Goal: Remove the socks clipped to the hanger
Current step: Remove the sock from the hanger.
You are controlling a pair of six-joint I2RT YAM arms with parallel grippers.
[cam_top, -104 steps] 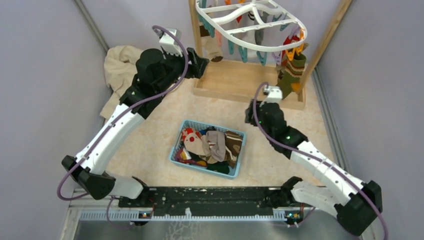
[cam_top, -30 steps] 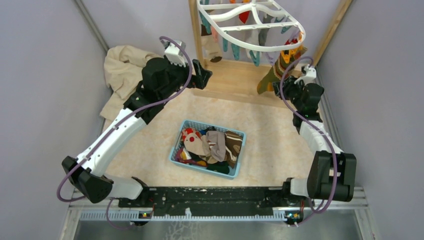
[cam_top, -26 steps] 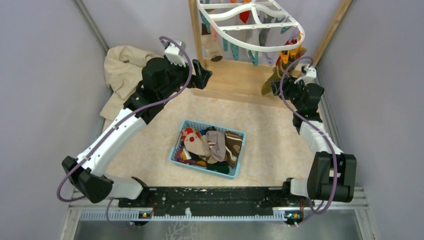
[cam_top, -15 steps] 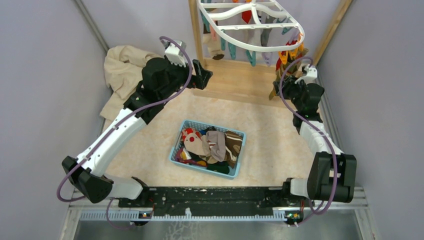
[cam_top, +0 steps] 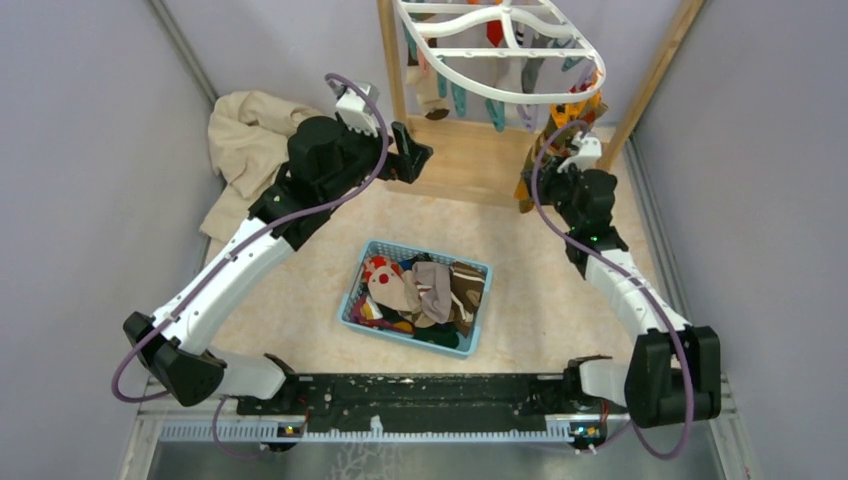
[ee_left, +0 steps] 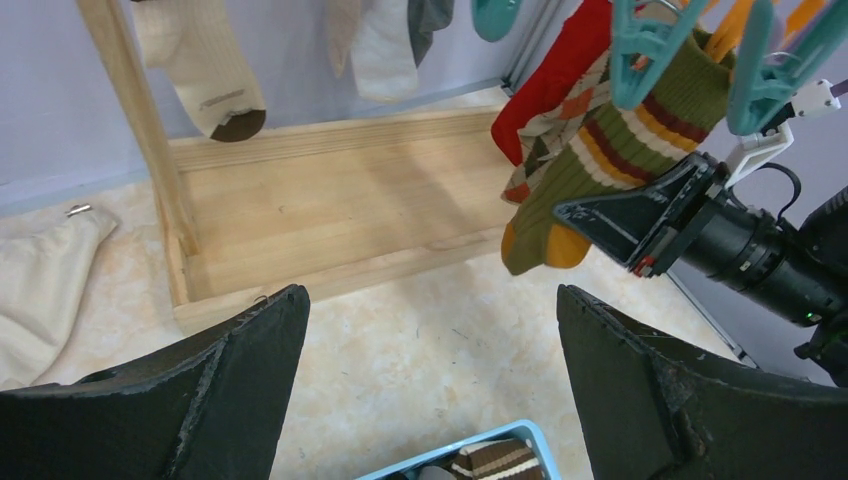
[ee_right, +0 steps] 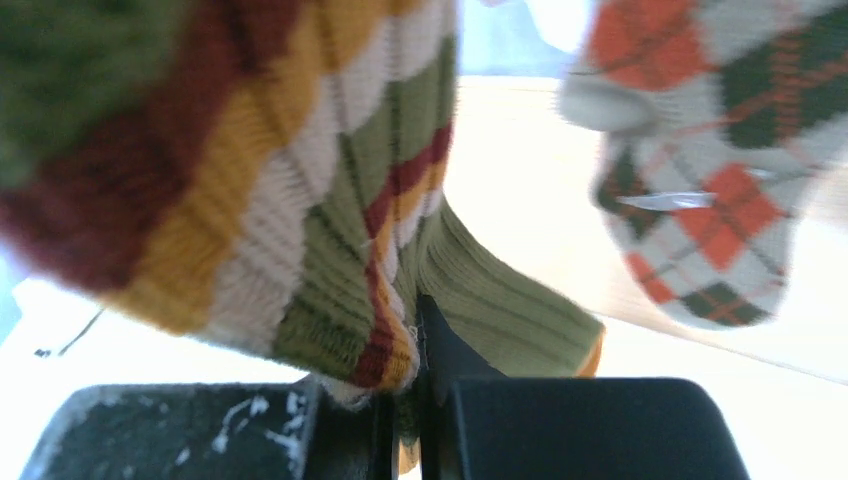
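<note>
The right hand (ee_right: 405,420) is pinching the toe end of the green striped sock (ee_left: 600,160), which hangs clipped at the far-right end of the hanger (cam_top: 500,53). The left hand (ee_left: 430,300) hovers spread wide. The next move likely calls for a steady downward pull to free the sock from its clip.
</note>
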